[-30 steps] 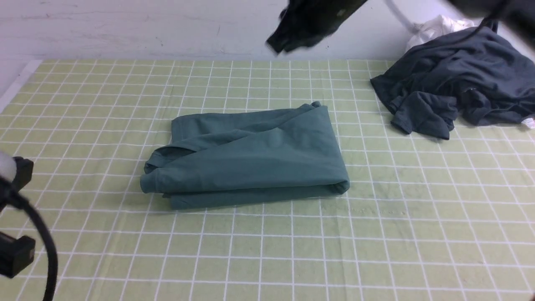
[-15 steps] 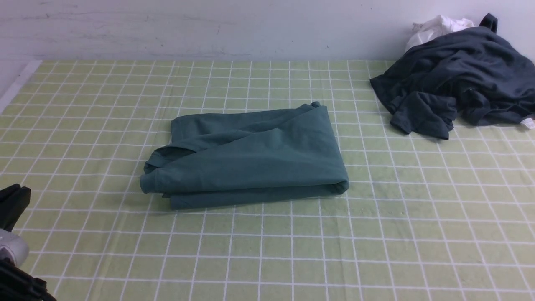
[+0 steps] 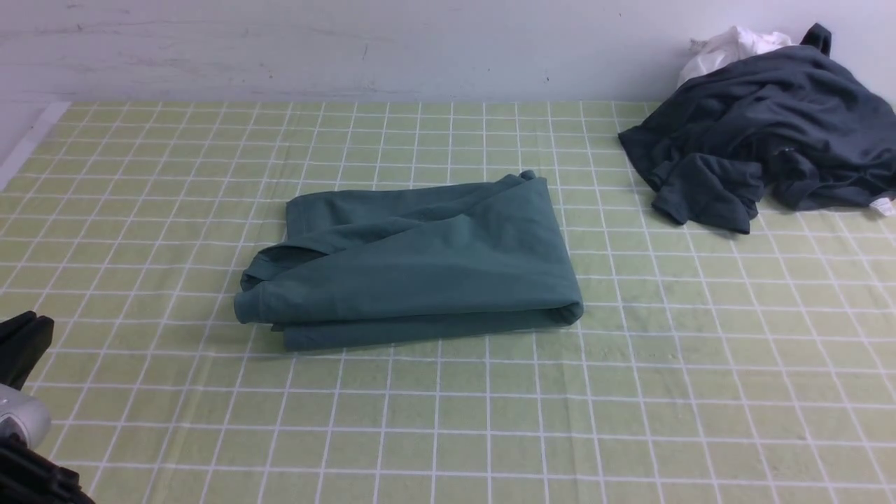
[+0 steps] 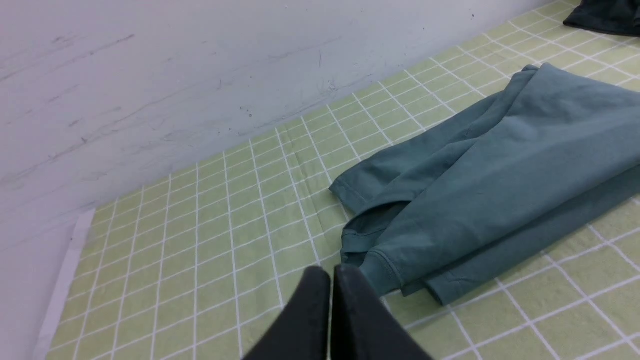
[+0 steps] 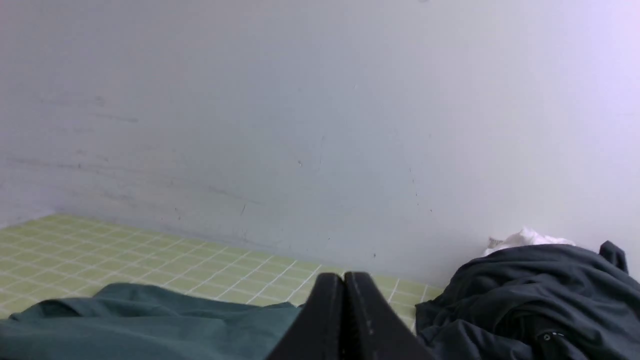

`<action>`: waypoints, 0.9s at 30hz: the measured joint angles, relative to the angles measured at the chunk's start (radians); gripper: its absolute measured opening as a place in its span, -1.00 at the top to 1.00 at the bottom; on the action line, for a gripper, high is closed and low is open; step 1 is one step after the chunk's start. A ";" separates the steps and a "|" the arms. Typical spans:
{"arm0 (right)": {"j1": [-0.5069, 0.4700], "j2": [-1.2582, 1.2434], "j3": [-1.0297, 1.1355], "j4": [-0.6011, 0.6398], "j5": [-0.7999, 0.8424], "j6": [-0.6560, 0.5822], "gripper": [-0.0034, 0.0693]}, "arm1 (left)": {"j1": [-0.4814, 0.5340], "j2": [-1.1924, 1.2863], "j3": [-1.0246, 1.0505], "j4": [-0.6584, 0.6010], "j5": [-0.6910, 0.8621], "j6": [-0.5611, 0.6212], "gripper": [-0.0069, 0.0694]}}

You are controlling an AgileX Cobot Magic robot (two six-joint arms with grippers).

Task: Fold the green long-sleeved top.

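Pale green surface (image 3: 665,420), marked with a white grid, extends from the near edge of the front view to a white wall (image 3: 280,49) at the far side. At the near left corner, part of the left arm (image 3: 28,413) is visible. Left gripper (image 4: 330,310): fingertips together, nothing between them. Right gripper (image 5: 345,320): fingertips together, nothing between them; the right arm is outside the front view.

The green long-sleeved top (image 3: 427,266) lies on the grid, left of center and toward the far half, folded over itself in a low, layered bundle. Its long axis runs left to right, with the right end angled slightly away toward the wall. A narrow tubular end points left and slightly nearer. The neck is not identifiable.

Farther right, a dark charcoal garment (image 3: 777,126) lies heaped, apart from the top. A white cloth (image 3: 735,49) shows behind it.

Relative to the frame one second earlier, the right arm has left the front view and the left arm sits lower in its corner. The top retains its position and shape.
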 joint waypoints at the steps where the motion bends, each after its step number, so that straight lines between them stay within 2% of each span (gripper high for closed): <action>1: 0.000 -0.038 0.025 0.002 0.000 0.000 0.94 | 0.000 0.000 0.000 0.000 0.000 0.000 0.83; 4: -0.001 -0.160 0.063 0.003 0.090 0.000 0.94 | 0.000 0.001 0.000 0.000 0.001 0.000 0.83; 10: -0.007 -0.159 0.067 -0.029 0.354 0.000 0.94 | 0.000 0.001 0.000 0.000 0.002 0.000 0.83; 13: -0.041 -0.171 0.067 -0.074 0.484 0.000 0.94 | 0.000 0.001 0.000 0.000 0.002 0.000 0.83; 14: -0.045 -0.173 0.067 -0.079 0.492 0.000 0.94 | 0.000 0.001 0.000 0.000 0.002 0.000 0.83; 17: -0.167 -0.174 0.066 -0.095 0.525 0.053 0.94 | 0.000 0.001 0.000 0.000 0.002 0.000 0.83; 22: -0.311 -0.174 0.066 -0.096 0.525 0.175 0.94 | 0.000 0.001 0.000 0.000 0.002 0.000 0.83; 27: -0.348 -0.174 0.066 -0.102 0.525 0.268 0.94 | 0.000 0.001 0.000 0.000 0.002 0.000 0.83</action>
